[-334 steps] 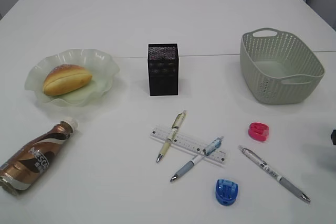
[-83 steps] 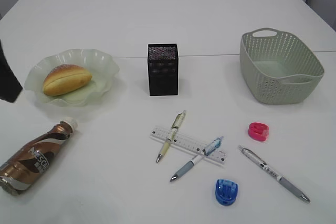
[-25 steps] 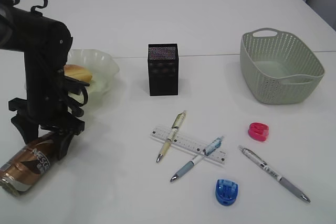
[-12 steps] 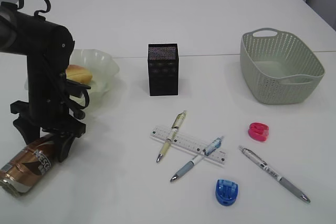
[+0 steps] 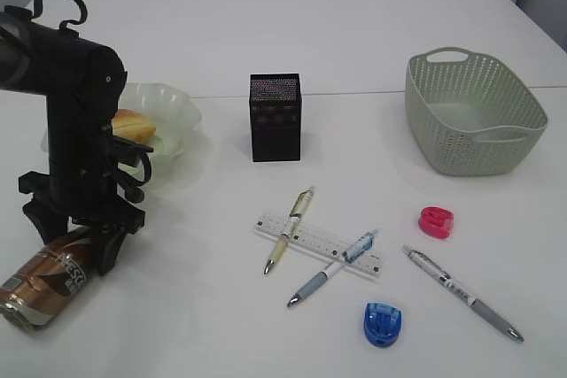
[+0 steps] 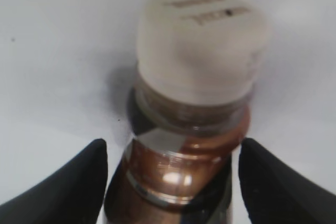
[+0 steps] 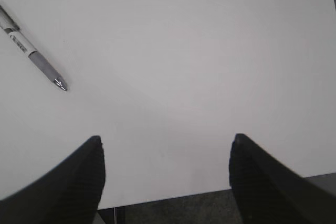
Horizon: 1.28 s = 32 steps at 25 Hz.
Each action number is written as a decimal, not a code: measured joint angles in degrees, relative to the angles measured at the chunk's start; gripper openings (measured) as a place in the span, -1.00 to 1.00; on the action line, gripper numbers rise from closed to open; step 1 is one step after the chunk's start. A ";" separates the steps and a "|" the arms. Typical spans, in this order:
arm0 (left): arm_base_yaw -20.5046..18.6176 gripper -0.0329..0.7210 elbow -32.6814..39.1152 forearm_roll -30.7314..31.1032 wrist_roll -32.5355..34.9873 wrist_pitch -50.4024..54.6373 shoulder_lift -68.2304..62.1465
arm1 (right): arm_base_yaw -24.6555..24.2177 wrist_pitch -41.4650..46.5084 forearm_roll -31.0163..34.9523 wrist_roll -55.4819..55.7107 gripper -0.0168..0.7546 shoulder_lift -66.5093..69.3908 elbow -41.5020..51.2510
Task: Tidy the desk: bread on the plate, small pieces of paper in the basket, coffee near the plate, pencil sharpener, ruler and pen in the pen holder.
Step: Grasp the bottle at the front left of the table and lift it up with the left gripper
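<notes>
Over the coffee point(image 5: 46, 278), left tool point(image 5: 73, 243) has sunk a long way.

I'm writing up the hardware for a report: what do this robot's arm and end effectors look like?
The left arm is matte black throughout, built of thick rounded cylindrical segments, with a black cable looping above its top joint. The left end effector and the right end effector each show two plain black fingers with rounded tips. No markings are visible.

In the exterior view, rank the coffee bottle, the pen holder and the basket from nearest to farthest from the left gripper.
1. The coffee, directly under the left gripper.
2. The pen holder, mid-table to its right.
3. The basket, far right.
</notes>
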<state>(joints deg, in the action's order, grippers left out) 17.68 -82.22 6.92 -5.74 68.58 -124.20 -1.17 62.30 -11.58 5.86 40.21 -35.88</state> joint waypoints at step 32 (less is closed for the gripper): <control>0.00 -0.12 -0.23 -2.61 0.00 -0.62 3.86 | 0.00 -0.10 0.11 0.00 0.53 0.00 0.00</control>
<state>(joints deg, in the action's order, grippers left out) 17.68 -82.45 4.30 -5.74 67.96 -120.34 -1.17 62.20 -11.47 5.86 40.21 -35.88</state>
